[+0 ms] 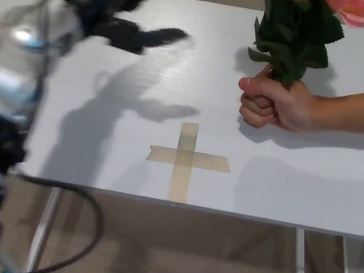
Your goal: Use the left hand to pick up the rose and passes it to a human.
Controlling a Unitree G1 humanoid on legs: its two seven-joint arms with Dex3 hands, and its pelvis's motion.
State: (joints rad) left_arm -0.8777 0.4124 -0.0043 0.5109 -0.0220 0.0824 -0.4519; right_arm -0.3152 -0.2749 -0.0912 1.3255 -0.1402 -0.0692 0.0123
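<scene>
Head view, white table (312, 192), tape cross (185, 158)

My table (312, 192) is smooth matt white; the tape cross (185, 158) matt, papery beige; my left arm (11, 75) glossy silver metal.
</scene>
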